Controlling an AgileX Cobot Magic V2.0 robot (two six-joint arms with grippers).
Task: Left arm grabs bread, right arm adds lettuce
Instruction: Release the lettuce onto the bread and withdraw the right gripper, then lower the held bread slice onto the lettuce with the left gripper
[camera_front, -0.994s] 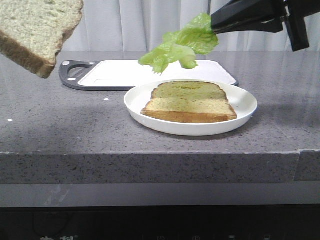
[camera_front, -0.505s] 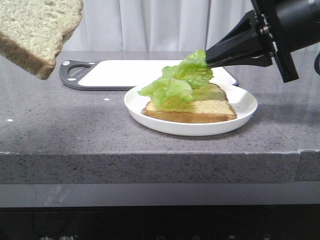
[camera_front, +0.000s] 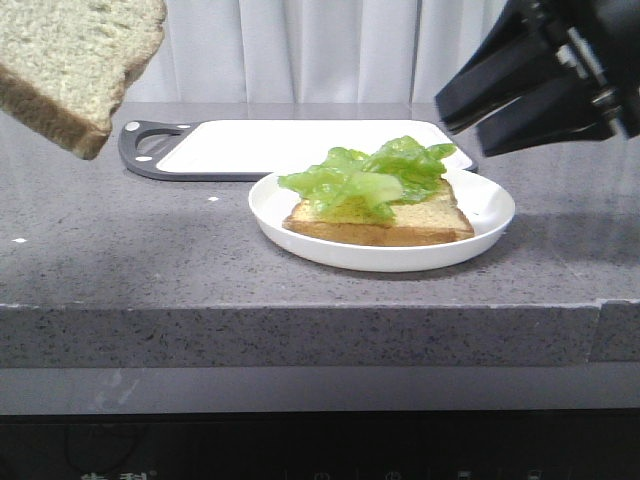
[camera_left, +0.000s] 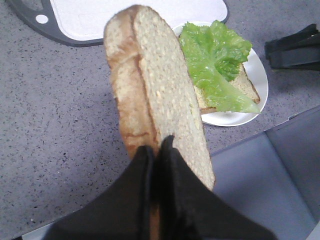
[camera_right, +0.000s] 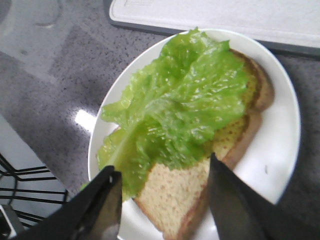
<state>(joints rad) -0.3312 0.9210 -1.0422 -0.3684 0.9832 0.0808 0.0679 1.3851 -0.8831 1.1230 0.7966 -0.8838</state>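
The bright green ruffled lettuce leaf is lying on the plated slice in the middle of the round white plate. The black right gripper is gaping, released. The black left gripper is clenching the thick pale tan bread; the edge pinch risks slipping.

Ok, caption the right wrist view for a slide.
Open right gripper above lettuce lying on the bread slice in the white plate.
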